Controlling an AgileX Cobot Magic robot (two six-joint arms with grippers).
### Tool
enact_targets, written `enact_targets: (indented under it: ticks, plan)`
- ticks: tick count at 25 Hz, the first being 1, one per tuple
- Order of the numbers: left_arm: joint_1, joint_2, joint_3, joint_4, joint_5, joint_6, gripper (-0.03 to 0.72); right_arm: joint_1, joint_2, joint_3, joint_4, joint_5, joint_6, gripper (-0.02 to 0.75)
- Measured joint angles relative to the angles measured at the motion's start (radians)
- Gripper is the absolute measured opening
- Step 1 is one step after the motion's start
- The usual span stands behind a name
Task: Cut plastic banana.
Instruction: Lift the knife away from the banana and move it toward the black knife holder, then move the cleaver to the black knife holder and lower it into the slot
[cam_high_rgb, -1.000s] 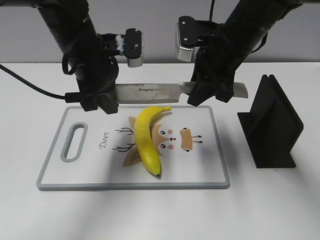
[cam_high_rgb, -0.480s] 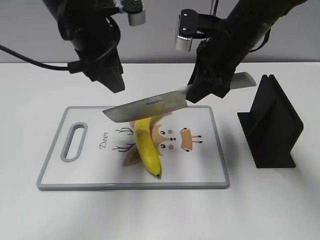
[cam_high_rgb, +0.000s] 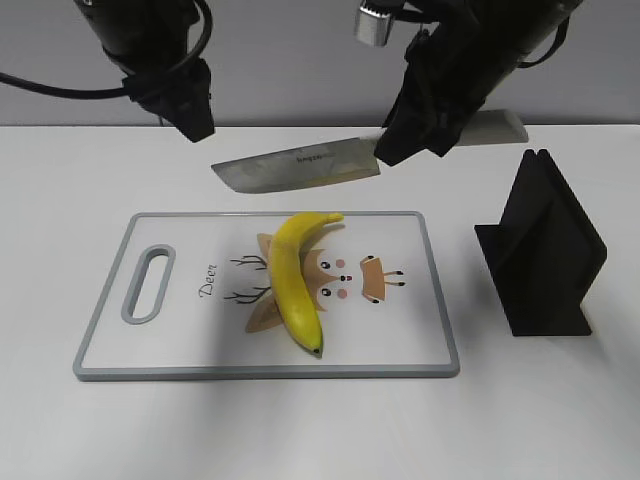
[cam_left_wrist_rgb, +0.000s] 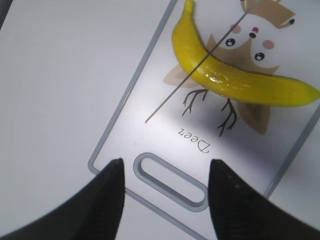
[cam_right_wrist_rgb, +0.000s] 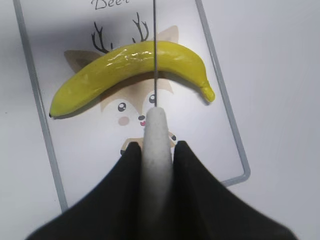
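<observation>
The plastic banana (cam_high_rgb: 294, 280) lies whole on the white cutting board (cam_high_rgb: 180, 345), over its printed deer. It also shows in the left wrist view (cam_left_wrist_rgb: 225, 80) and the right wrist view (cam_right_wrist_rgb: 125, 67). My right gripper (cam_high_rgb: 410, 150) is shut on the grey handle of a knife (cam_high_rgb: 300, 172) and holds it level in the air, behind and above the board. In the right wrist view the blade edge (cam_right_wrist_rgb: 154, 60) runs across the banana's middle, with the handle between the jaws (cam_right_wrist_rgb: 156, 147). My left gripper (cam_high_rgb: 197, 125) is open and empty, raised at the back left; its jaws (cam_left_wrist_rgb: 165, 172) look down on the board's handle slot.
A black knife stand (cam_high_rgb: 540, 250) is on the table to the right of the board. The board's grey handle slot (cam_high_rgb: 147, 284) is at its left end. White table surface surrounds the board.
My left gripper let go of the blade and rose up and to the left. My right gripper lifted the knife and levelled it behind the board.
</observation>
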Motion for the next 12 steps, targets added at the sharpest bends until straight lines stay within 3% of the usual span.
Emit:
enact_targets:
  ticks: [6, 12]
  plan:
    - [0.057, -0.023, 0.000, 0.002, 0.004, -0.162, 0.525, -0.003, -0.092, 0.014, -0.080, -0.030, 0.162, 0.166]
    - [0.146, -0.036, 0.000, -0.036, 0.011, -0.339, 0.525, -0.008, -0.224, 0.147, -0.127, -0.145, 0.352, 0.166]
